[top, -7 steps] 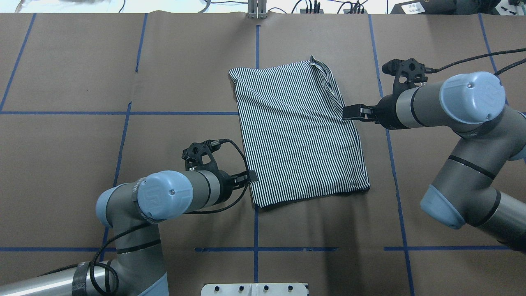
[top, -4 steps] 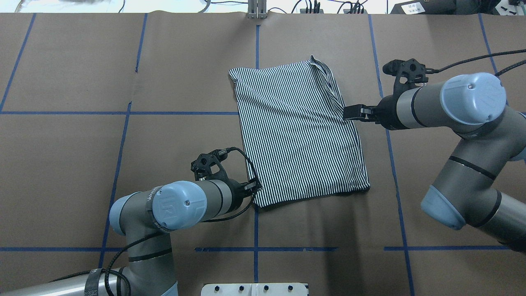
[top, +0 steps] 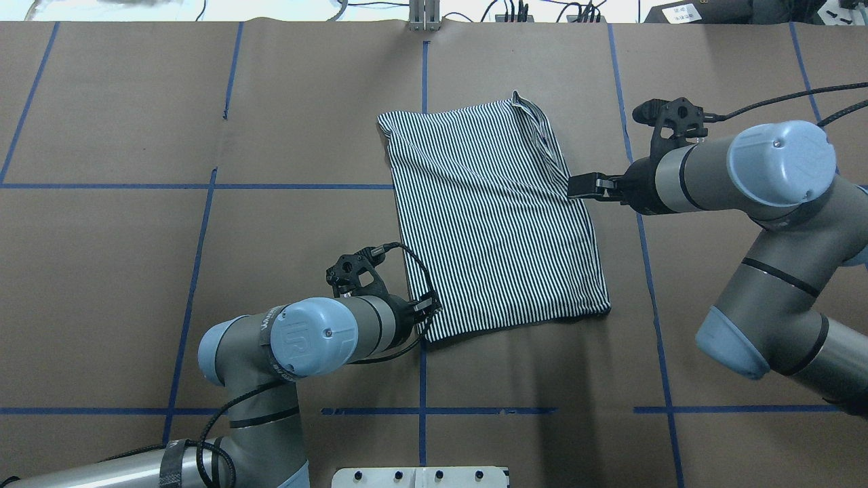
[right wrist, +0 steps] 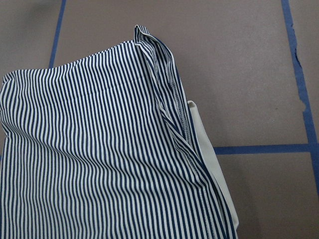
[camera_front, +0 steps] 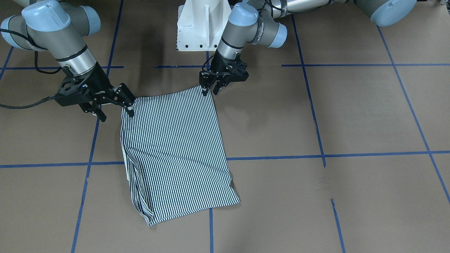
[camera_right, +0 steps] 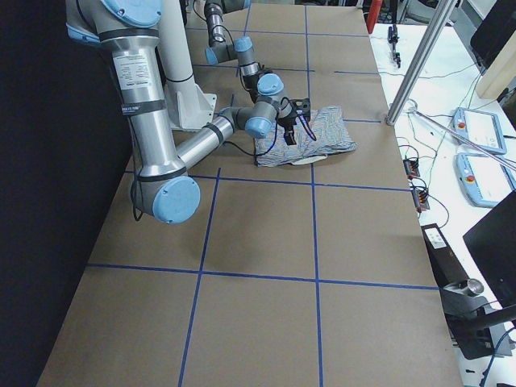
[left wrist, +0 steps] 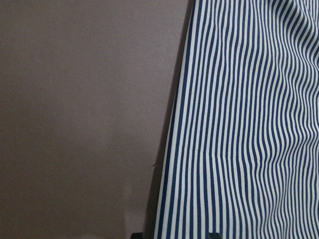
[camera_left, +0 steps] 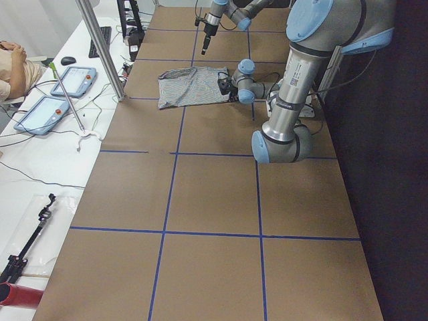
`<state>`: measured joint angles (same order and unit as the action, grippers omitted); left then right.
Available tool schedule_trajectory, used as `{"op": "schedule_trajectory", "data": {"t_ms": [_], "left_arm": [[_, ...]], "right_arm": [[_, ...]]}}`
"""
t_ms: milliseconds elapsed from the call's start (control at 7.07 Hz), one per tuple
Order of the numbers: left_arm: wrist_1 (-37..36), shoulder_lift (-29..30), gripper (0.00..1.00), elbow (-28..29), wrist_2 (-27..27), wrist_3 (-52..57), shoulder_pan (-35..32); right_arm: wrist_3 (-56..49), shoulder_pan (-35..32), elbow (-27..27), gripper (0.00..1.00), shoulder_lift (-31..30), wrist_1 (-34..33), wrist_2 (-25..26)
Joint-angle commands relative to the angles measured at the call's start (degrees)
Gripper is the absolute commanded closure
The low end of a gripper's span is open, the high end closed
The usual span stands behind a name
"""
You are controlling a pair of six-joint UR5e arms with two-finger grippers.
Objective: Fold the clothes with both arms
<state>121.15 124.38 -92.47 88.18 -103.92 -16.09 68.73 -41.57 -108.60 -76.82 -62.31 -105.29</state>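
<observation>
We see the polo shirt [top: 495, 217] lying flat on the table [top: 135, 271], folded to a rough rectangle. Its right long edge shows stacked hems, with a strip of cream collar [right wrist: 214, 169] peeking from under it in the right wrist view.

The left gripper [camera_front: 209, 93] sits at the shirt's corner nearest the robot on the left side. Its fingers are a little apart and straddle the shirt's edge, which the left wrist view shows running between the two tips. They have not closed on the cloth.

The right gripper [camera_front: 117, 117] hangs beside the shirt's right edge with its jaws spread wide, holding nothing. One finger looks level with the hem, but it does not touch.

Bare surface surrounds the shirt on every side, broadest to its left. The white pedestal base [camera_front: 200, 28] stands on the robot's side of the shirt.

The table is covered in brown paper crossed by blue tape lines [top: 422, 379], two of which pass under the shirt. Beyond the shirt's far edge stands a white bench with tablets [camera_left: 40, 114] and cables.
</observation>
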Motion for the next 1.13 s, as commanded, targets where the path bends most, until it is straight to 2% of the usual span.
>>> {"op": "schedule_trajectory", "data": {"t_ms": [0,991], "left_arm": [[0.0,0.5,0.46,0.8,0.1,-0.1,0.0],[0.1,0.9,0.46,1.5,0.1,-0.1,0.6]], "right_arm": [[0.0,0.0,0.0,0.0,-0.1,0.0,0.0],[0.0,0.0,0.0,0.0,-0.1,0.0,0.0]]}}
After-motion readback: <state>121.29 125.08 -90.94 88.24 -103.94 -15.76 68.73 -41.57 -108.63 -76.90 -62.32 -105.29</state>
